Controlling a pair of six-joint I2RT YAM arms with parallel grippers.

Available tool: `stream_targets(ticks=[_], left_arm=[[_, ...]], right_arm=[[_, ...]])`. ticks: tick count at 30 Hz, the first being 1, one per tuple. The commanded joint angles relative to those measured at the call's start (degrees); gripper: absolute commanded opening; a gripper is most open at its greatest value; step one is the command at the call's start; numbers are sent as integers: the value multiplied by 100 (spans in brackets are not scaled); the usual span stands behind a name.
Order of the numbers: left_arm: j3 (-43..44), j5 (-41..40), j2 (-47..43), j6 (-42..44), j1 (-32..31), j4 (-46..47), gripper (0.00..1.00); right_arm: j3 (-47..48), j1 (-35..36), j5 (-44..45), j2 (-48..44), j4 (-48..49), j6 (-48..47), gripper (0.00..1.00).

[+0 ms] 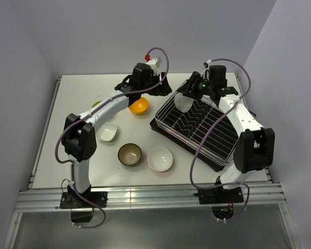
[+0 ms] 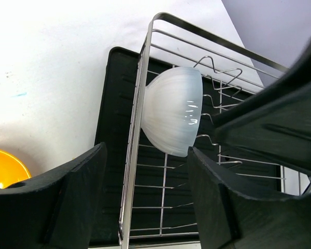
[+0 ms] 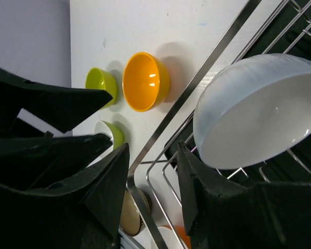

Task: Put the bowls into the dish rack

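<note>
The silver wire dish rack (image 1: pixel 207 136) on its black tray stands at the right. One white bowl (image 1: pixel 184 102) rests on its side in the rack's far left corner; it also shows in the left wrist view (image 2: pixel 173 111) and the right wrist view (image 3: pixel 259 114). My right gripper (image 1: pixel 193 89) is open and empty just beside that bowl, its jaws (image 3: pixel 153 171) apart over the rack rim. My left gripper (image 1: pixel 151 89) is open and empty above the orange bowl (image 1: pixel 138 106), facing the rack (image 2: pixel 132 155). The brown bowl (image 1: pixel 130 154), two white bowls (image 1: pixel 160 159) (image 1: pixel 108 131) and the lime green bowl (image 1: pixel 96 104) sit on the table.
The left arm's forearm (image 1: pixel 111 106) crosses over the lime green bowl and hides most of it. The table's raised edge (image 1: pixel 46 124) runs down the left side. Walls close in on the left, back and right.
</note>
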Motion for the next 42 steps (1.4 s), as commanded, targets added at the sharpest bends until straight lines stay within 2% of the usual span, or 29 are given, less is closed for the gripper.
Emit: stream_targets(ticks=[1,5,15,21,24,27,28,30,33,35,42], left_arm=[[98,154,-19,200,4,41,68],[327,154,254,437,13,-364,57],[433,-13,606,798,-84,-777,55],[310,-66,606,807,-101,-733,52],[318,-101,658,772,-110,-768,51],[310,-127,676,745,-101,-812,50],[292,-128,667,728,-101,-804,50],[213,-110,659,701,-110,-777,50],[160,-57,641,649,-101,-751,49],[186,-75,658,613,-110,-786,49],[143,-49,737,543,-92,-839,48]], right_arm=[[-140,-11,336,-650,31,-237,51],[-193,-19,617,-695,-170,-378,51],[114,-20,767,96,-153,-255,50],[193,-19,451,492,137,-71,49],[220,-19,231,658,330,17,45],[176,-19,108,712,549,61,36],[159,-19,82,703,611,70,30],[88,-28,12,677,795,88,25],[35,-90,-164,703,971,105,6],[0,-168,-287,738,1112,149,1],[-368,-511,-1078,764,2052,579,0]])
